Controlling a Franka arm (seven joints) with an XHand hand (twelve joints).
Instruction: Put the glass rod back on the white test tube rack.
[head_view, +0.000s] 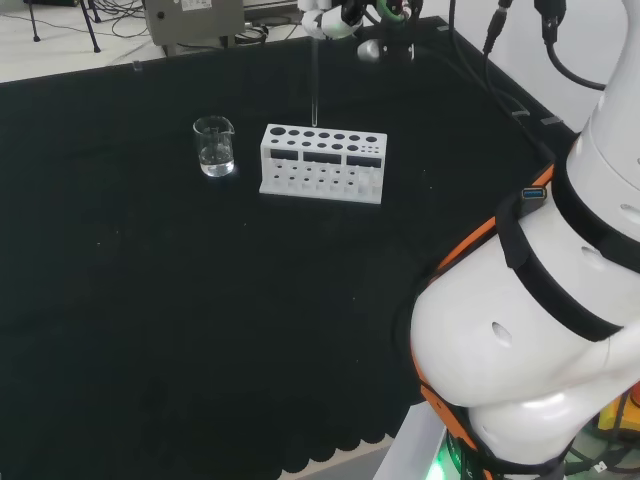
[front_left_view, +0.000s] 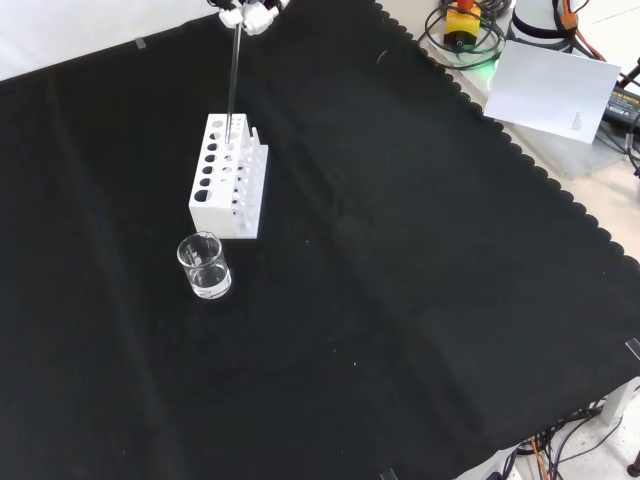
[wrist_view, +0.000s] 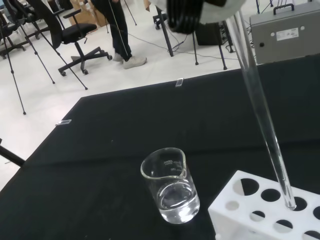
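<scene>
Two pieces of ware on the black cloth (front_left_view: 400, 300). Nearest in the front view: clear beaker (front_left_view: 204, 265), upright, a little clear liquid in its bottom, close to the near short end of the rack but not touching it. Just beyond: white test tube rack (front_left_view: 228, 190), lying lengthwise away from the camera, rows of round holes in its top, all unfilled apart from the one with the rod at it. Over the rack's middle: glass rod (front_left_view: 234, 80), nearly upright, lower tip at the mouth of a hole in the outer row. Seen from the wrist, tip right at that hole's rim; cannot tell whether already inside or just above. Farthest, at the top edge of the front view: hand (front_left_view: 248, 14), white fingertips closed together on the rod's upper end, pinching it. In the head view, same order left to right: beaker, then rack, with rod hanging straight down from the hand.
</scene>
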